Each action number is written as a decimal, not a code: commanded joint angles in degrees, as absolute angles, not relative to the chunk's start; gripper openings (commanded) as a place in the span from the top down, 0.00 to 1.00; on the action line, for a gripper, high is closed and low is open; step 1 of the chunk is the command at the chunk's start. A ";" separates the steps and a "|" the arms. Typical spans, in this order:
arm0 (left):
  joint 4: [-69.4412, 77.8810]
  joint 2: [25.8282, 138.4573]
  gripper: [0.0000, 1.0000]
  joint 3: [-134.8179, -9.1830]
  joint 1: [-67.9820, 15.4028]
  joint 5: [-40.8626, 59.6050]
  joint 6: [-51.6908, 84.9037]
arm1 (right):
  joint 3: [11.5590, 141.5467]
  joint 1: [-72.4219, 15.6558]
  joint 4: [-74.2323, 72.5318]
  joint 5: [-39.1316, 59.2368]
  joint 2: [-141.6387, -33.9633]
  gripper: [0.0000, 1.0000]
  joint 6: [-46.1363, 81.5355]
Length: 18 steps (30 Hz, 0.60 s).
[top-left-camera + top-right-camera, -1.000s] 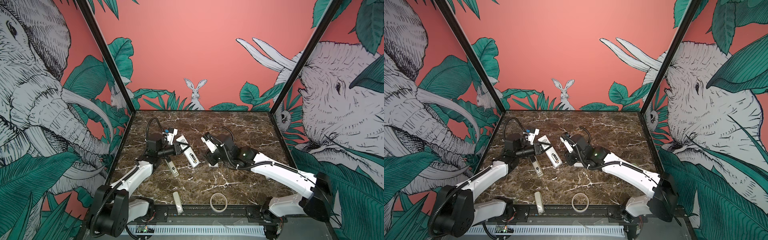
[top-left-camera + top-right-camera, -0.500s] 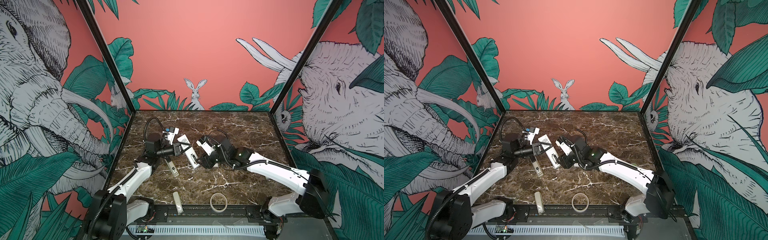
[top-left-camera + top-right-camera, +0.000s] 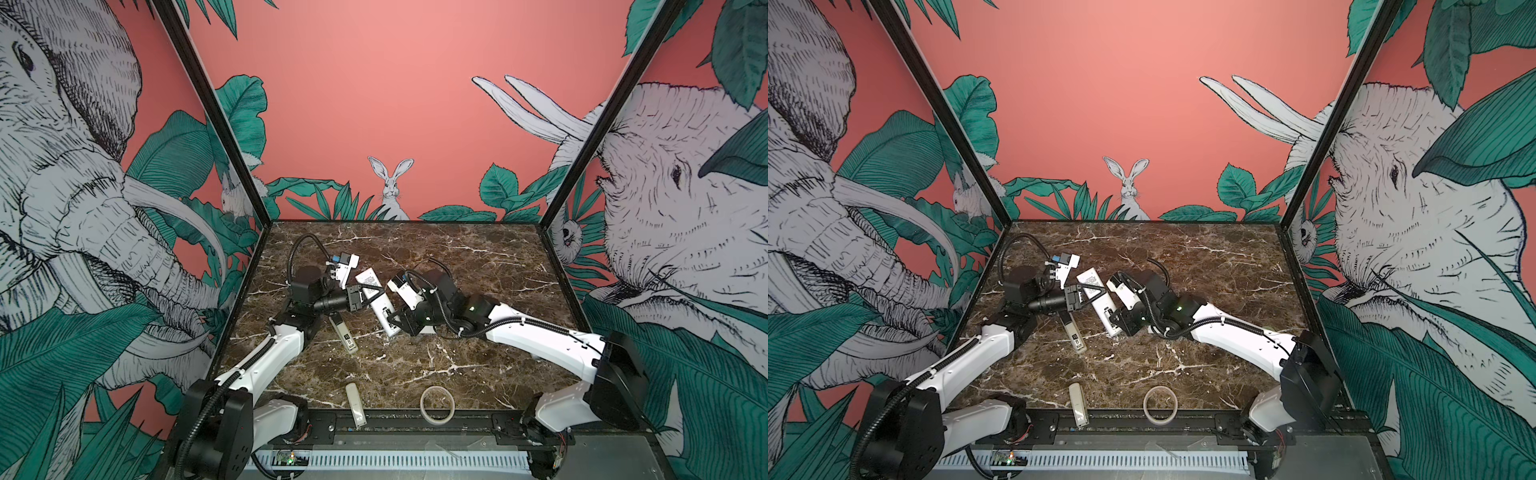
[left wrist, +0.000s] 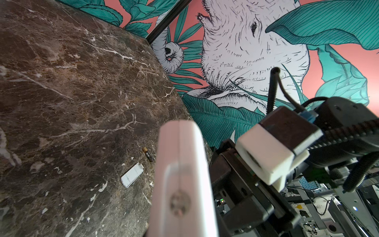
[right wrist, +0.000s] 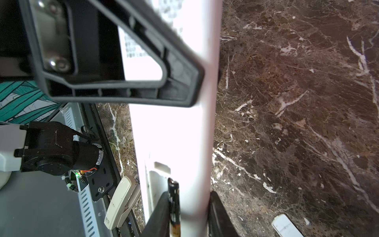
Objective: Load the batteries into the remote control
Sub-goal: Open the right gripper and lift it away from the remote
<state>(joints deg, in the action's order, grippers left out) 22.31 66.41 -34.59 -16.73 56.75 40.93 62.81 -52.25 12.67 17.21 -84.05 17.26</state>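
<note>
Both top views: left tool (image 3: 375,296) level, clamping remote control (image 3: 381,308).

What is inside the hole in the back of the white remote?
A dark battery shows at the edge of the remote control's open slot, between the right gripper's fingers. Those fingers and the picture's edge hide the rest of the slot.

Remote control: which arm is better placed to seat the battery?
Right: the right gripper has a battery between its fingers at the open compartment, while the left gripper is shut on the remote control.
</note>
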 commanded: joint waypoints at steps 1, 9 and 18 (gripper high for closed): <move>24.59 65.32 1.00 -35.41 -17.12 58.54 41.14 | 61.52 -50.81 11.78 16.21 -83.04 0.76 17.70; 19.53 65.05 1.00 -36.39 -17.04 55.56 37.95 | 60.34 -50.62 11.17 14.55 -80.12 0.50 17.33; 4.42 67.78 1.00 -39.02 -17.05 46.73 31.03 | 52.43 -50.45 10.53 -0.12 -71.45 0.01 19.66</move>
<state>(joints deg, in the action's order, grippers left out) 10.11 67.33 -37.28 -16.86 50.09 34.11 55.66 -50.83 11.86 8.27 -74.54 17.80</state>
